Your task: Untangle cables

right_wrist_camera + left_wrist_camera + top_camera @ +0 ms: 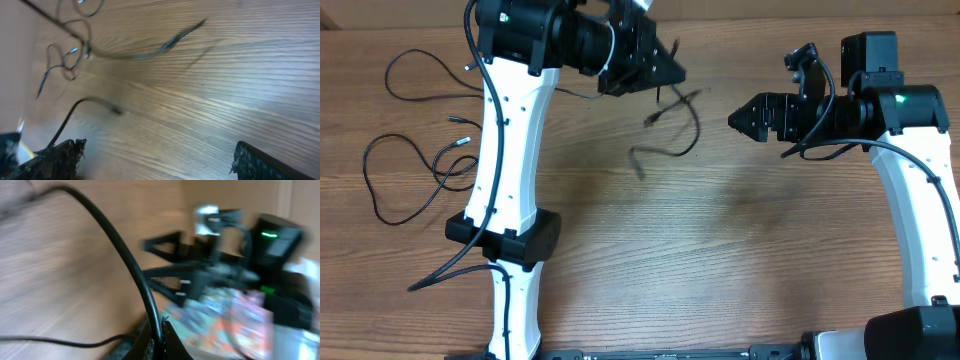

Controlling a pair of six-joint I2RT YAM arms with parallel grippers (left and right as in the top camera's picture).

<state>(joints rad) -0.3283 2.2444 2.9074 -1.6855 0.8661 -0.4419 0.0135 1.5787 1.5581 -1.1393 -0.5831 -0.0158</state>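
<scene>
— Cables (408, 190) on wooden bench (620, 260), pictured from above. Where exactly?
— Mostly at far left edge, beyond white left arm (510, 130): thin black loose loops, lying flat, silver-tipped plugs (458, 141) beside them.
— And near centre?
— Held cable (692, 140), hanging from left fingers (672, 72) at top of bench, curling down toward wood, one plug end (652, 120) dangling, blurred.
— Grip?
— Left fingers pressed together on held cable; from left wrist, black cord seen running straight into closed tips at bottom of frame.
— Right side?
— Right fingers (740, 118) spread wide, holding nothing, pointing left toward held cable, well apart from it.
— Seen from right wrist?
— Both finger pads (60, 155) at frame's lower corners, wood grain between; held cable blurred across upper frame, more loops in top-left corner.
— Anything else on bench?
— Thicker black wire (445, 272) trailing from left arm's lower joint toward near-left edge; right arm (920, 210) white too, green light (898, 98) glowing on its wrist housing.
</scene>
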